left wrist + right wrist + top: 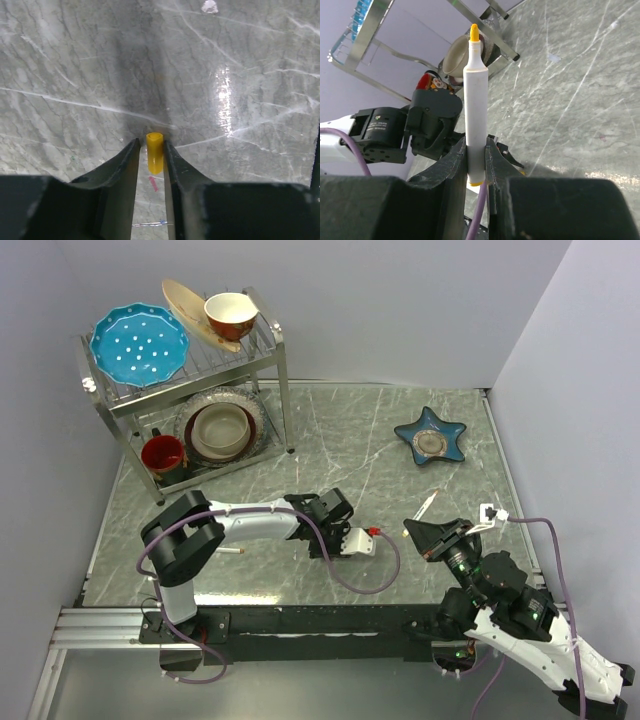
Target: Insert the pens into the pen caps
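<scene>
In the left wrist view a yellow pen cap [154,152] sits between the fingertips of my left gripper [151,142], its open end pointing away. It touches the right finger, and a thin sliver of gap shows at the left finger. My right gripper [476,146] is shut on the lower barrel of a white pen [476,100]. The pen's yellow tip points toward the back of the table. From above, the right gripper [412,532] faces the left one closely.
A small pink piece [154,183] lies on the marble under the left jaws. A short pale stick [232,552] lies by the left arm. A blue star-shaped dish [430,437] sits at the back right. A metal dish rack [283,400] with bowls and plates fills the back left.
</scene>
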Tool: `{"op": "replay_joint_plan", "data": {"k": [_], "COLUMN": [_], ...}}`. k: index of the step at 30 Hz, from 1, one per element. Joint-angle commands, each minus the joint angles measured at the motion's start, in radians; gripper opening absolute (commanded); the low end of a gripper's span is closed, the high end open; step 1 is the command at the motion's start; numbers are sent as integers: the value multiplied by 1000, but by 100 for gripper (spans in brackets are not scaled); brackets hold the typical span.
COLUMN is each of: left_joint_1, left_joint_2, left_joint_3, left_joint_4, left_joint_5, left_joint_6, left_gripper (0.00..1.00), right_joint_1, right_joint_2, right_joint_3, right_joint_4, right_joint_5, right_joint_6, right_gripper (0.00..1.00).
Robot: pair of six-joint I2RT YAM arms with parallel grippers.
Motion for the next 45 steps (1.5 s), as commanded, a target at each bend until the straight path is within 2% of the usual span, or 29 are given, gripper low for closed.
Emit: {"op": "replay_joint_plan", "data": {"k": [1,6,7,8,9,18,24,25,30,31,35,39,45], "left_joint_1": [-13,-19,-19,-19,-20,1,96,109,162,164,182,184,181], "left_joint_2": [38,40,39,40,32,-141,-320,-346,-570,-605,-750,-848,-903], "left_joint_3": [-8,-24,-24,-24,-28,-64,-64,-71,-178,-198,-286,-318,-375], "left_joint_4": [-4,-8,-10,-11,-7,136,269,300,530,568,731,815,897], "left_joint_5": [-58,-72,-78,-80,-86,-180,-27,-11,35,35,50,75,61], "left_joint_6": [-13,-42,-53,-73,-82,-329,-633,-747,-966,-1039,-1211,-1299,-1380], "left_gripper": [25,13,10,3,1,1,1,1,1,1,1,1,1], "right_joint_1": [3,3,3,3,2,3,2,2,3,5,5,13,42], "right_joint_2": [-62,-83,-85,-85,-83,-56,-19,11,64,108,294,461,570], "right_joint_3": [59,57,57,57,56,80,105,100,45,27,10,10,19], "right_joint_4": [-24,-38,-41,-41,-38,-19,-10,-1,189,224,388,536,669], "right_joint_5": [47,48,50,47,44,4,-17,-27,-241,-361,-598,-705,-778], "right_joint_6": [7,6,9,9,9,-26,-63,-71,-199,-215,-250,-255,-237], "right_gripper": [0,0,0,0,0,0,0,0,0,0,0,0,0]}}
